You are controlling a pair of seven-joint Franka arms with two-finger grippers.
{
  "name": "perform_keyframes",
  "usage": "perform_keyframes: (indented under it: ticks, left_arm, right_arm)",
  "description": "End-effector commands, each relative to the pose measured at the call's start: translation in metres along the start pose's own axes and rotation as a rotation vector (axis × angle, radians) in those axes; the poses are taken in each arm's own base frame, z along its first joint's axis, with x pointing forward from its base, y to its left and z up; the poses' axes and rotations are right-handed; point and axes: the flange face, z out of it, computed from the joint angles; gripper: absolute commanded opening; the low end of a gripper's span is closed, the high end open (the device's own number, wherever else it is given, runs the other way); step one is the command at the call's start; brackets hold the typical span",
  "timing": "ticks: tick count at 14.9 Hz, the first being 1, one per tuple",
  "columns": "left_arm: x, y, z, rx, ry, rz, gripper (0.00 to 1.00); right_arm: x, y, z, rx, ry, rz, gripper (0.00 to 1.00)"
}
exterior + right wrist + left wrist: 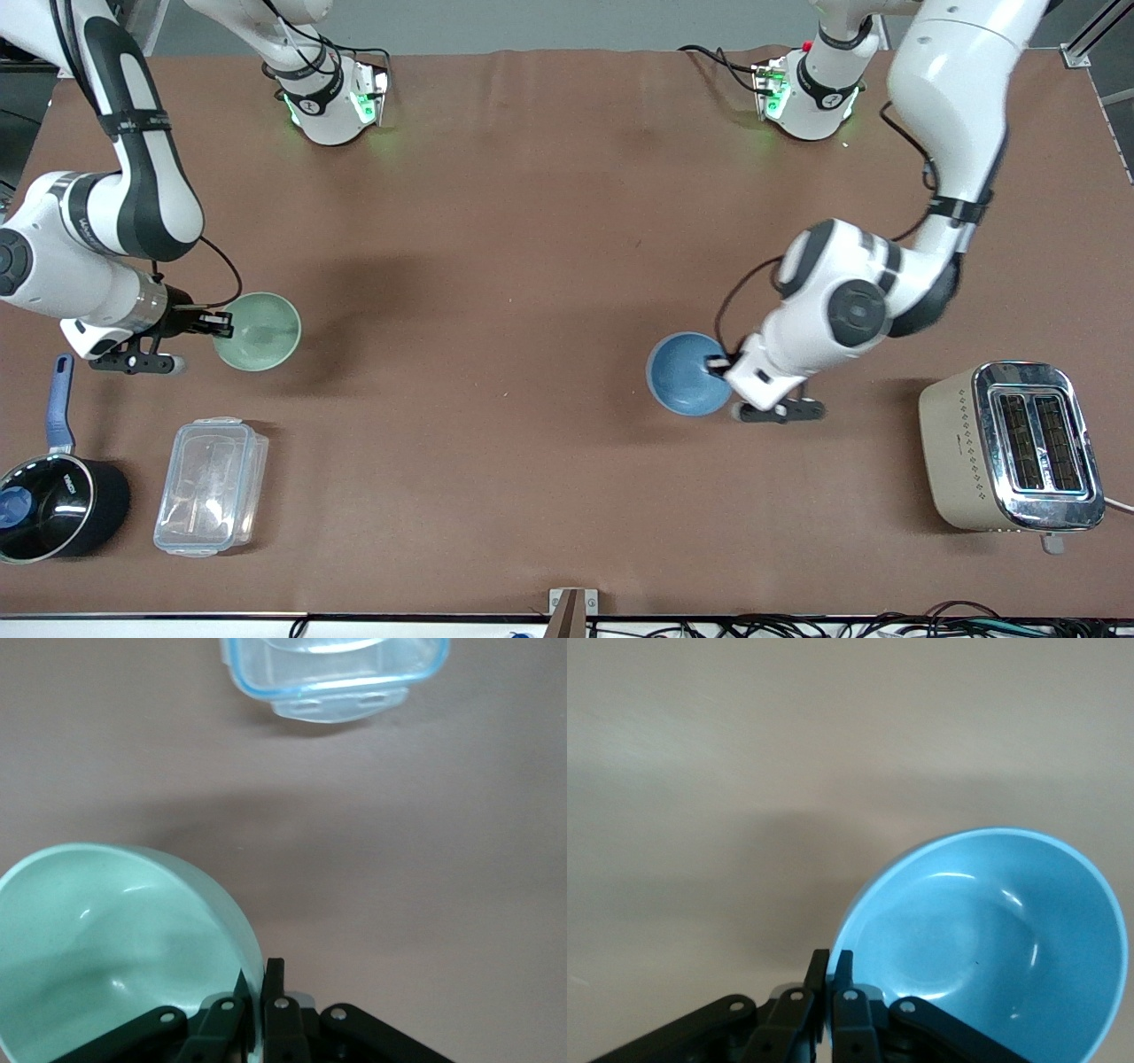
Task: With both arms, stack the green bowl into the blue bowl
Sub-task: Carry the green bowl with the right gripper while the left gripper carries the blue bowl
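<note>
The pale green bowl [260, 330] hangs tilted above the table toward the right arm's end. My right gripper [218, 324] is shut on its rim. In the right wrist view the green bowl [106, 939] fills one corner and the right gripper [257, 979] pinches its edge. The blue bowl [687, 373] hangs tilted above the table toward the left arm's end. My left gripper [719, 363] is shut on its rim. In the left wrist view the blue bowl [992, 939] is clamped at its edge by the left gripper [831, 967].
A clear plastic container [210, 486] and a black saucepan with a blue handle [49, 496] stand near the front edge at the right arm's end; the container also shows in the right wrist view [332, 673]. A toaster [1010, 446] stands at the left arm's end.
</note>
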Motion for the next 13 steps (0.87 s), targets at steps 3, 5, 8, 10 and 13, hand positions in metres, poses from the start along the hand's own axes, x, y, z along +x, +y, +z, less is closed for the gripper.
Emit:
perform_keyframes:
  ticks: [3,5,8,10,13]
  left_arm:
    - [-0.04,0.115,0.047,-0.017,-0.024,-0.046,0.0]
    - [-0.054,0.147,0.069,-0.053,-0.003,-0.055,0.0]
    - [-0.075,0.173,0.117,-0.087,-0.003,-0.021,0.01]
    - [-0.087,0.185,0.142,-0.11,0.004,-0.004,0.01]
    - [-0.089,0.189,0.152,-0.124,0.01,-0.007,0.42]
  right_arm:
    - [-0.003,-0.086,-0.007,-0.001,0.009,0.085,0.0]
    - [-0.008,-0.132,-0.009,-0.005,0.019,0.117,0.0]
    - [-0.024,-0.203,-0.012,-0.008,0.038,0.169,0.0]
    - [-0.028,-0.229,-0.012,-0.005,0.047,0.195,0.0]
    - [-0.041,-0.261,-0.01,-0.001,0.058,0.198,0.0]
